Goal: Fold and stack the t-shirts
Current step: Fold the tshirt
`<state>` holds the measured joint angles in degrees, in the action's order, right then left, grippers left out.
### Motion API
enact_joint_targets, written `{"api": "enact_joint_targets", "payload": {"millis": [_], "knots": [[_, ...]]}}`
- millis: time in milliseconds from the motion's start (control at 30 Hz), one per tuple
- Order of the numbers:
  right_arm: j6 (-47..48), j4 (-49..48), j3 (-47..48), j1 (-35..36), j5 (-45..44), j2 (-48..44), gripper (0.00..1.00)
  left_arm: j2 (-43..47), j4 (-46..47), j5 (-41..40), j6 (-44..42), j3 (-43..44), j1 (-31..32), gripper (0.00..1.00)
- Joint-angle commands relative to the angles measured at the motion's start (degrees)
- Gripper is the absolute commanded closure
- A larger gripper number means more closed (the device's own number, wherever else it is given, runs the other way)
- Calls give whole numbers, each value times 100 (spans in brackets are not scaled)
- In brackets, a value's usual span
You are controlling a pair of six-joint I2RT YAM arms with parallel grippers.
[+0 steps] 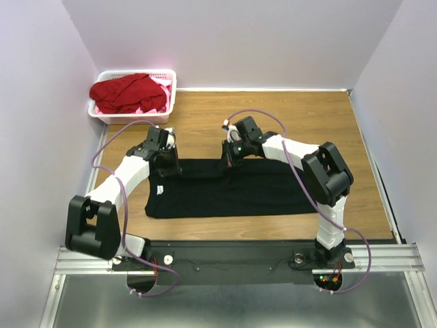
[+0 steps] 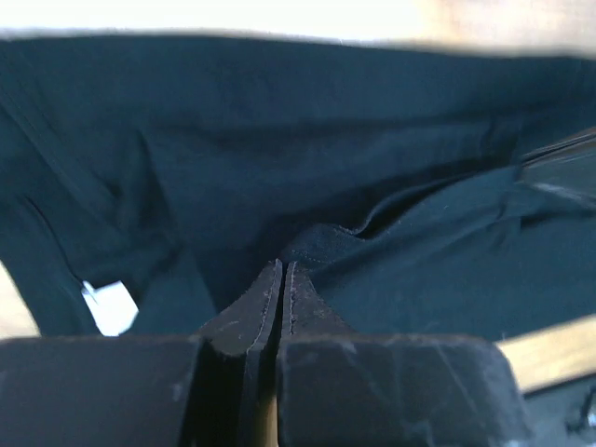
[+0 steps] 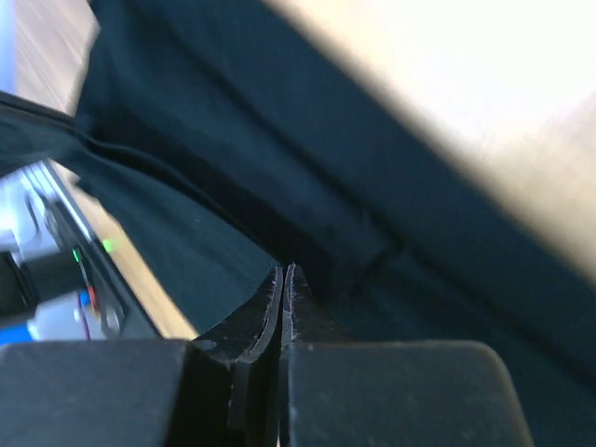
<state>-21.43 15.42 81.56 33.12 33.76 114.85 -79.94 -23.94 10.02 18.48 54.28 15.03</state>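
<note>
Black t-shirt (image 1: 225, 195), flat on table (image 1: 273, 116), long axis running left-right

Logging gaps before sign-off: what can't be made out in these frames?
Wrist views: left gripper and right gripper are shut, but any pinch on the black shirt is lost, black on black.
Top view: basket contents under the red shirt.
Left wrist: tag print, blurred.
</note>
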Motion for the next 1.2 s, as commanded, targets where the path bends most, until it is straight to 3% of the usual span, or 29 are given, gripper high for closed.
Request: {"api": "enact_joint_targets", "payload": {"millis": [0,267,733,867,967,1033,1067,1133,1167], "knots": [[7,75,-465,177,122,-559,99,680,-409,386,147,-339,53,100],[-1,251,-1124,475,113,-955,99,1121,-462,1142,446,-1297,237,100],[113,690,-1318,581,-18,-1272,99,1437,-770,1107,516,-1605,361,100],[174,752,-1476,599,-45,-1228,99,1367,-673,1134,508,-1816,387,96],[218,761,-1564,625,-80,-1132,87,1315,-603,1134,516,-1869,431,82],[227,778,-1573,643,-45,-1114,81,1271,-594,1142,508,-1851,457,67],[244,787,-1573,651,-45,-1114,73,1271,-603,1151,499,-1834,466,54],[253,848,-1555,660,-36,-1166,68,1279,-629,1169,499,-1816,475,43],[271,892,-1547,660,-97,-1201,61,1305,-638,1195,499,-1781,475,38]]}}
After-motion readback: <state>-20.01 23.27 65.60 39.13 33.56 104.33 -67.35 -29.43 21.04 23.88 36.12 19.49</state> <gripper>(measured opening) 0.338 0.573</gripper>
